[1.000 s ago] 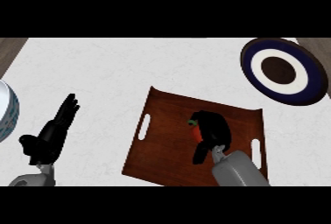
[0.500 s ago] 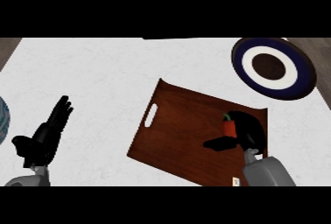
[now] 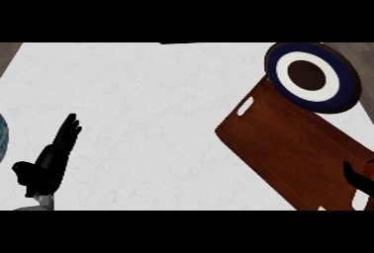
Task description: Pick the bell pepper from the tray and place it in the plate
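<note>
At lower left, the left hand [image 3: 50, 160] rests open, fingers up.

White marbled counter [image 3: 161, 99]; striped round object [image 3: 2, 141] at left edge.

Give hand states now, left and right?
Left hand: open, resting, holds nothing.
Right hand: mostly out of view at the tray's right edge; cannot tell.

The left hand [image 3: 50, 160] rests open at lower left, fingers up. Far to its right lies the tray [image 3: 292, 143], touching the plate [image 3: 314, 76] beyond. The right hand [image 3: 358, 178] barely shows at the right edge.
</note>
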Available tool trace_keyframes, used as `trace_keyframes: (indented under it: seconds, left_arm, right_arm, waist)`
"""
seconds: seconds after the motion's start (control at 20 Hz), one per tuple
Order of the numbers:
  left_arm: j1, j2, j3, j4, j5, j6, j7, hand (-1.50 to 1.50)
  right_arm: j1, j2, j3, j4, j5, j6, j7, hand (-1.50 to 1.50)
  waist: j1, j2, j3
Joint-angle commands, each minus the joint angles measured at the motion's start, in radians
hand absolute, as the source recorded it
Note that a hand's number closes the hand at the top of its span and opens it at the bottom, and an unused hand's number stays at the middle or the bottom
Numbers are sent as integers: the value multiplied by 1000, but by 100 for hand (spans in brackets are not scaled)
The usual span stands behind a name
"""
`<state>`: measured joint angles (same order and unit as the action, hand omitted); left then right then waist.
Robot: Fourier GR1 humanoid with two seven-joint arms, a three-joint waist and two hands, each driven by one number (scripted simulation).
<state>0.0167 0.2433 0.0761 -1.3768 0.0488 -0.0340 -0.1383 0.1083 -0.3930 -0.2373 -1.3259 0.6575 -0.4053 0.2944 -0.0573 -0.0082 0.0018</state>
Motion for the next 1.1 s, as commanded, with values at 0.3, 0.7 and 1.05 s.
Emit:
trace_keyframes:
  seconds: [0.3,0.7,1.05]
  left_arm:
    - [-72,7,5,39,-6,-38,14,0]
    - [-60,-5,13,-9,-1,-40,44,0]
    - [-108,-11,37,134,-30,-53,-42,0]
  right_arm:
    - [248,-61,-207,-293,-127,-33,-132,150]
    - [189,-7,-237,-490,-12,-97,-43,150]
    - [14,-41,-198,-503,54,24,66,150]
  waist:
    - [43,6,-3]
    - [55,7,-2]
    - [58,9,-2]
